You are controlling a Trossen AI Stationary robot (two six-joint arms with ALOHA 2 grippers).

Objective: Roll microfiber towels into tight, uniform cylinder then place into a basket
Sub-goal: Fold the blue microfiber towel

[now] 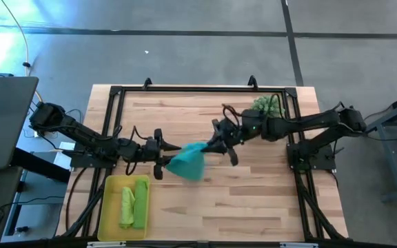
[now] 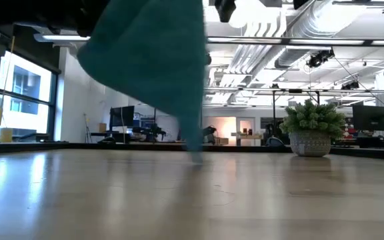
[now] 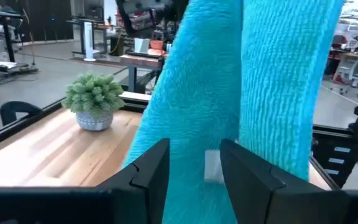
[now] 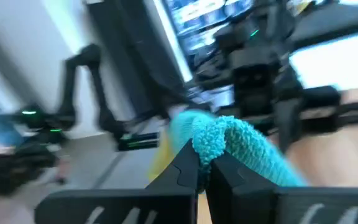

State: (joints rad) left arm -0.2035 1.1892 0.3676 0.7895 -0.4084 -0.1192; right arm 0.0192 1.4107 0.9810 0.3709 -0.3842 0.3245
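The teal towel is seen as soft, matt cloth with a dense, fuzzy pile laid in fine ribs; a small white label is sewn to it. The same looped, nubby texture is shown where it is pinched by the right gripper, whose fingers are of dark, matt plastic, as are those of the left gripper. The table is made of pale wood strips, smooth with a slight sheen. The basket is of translucent yellow plastic, and two lime green towels of matt cloth are held in it
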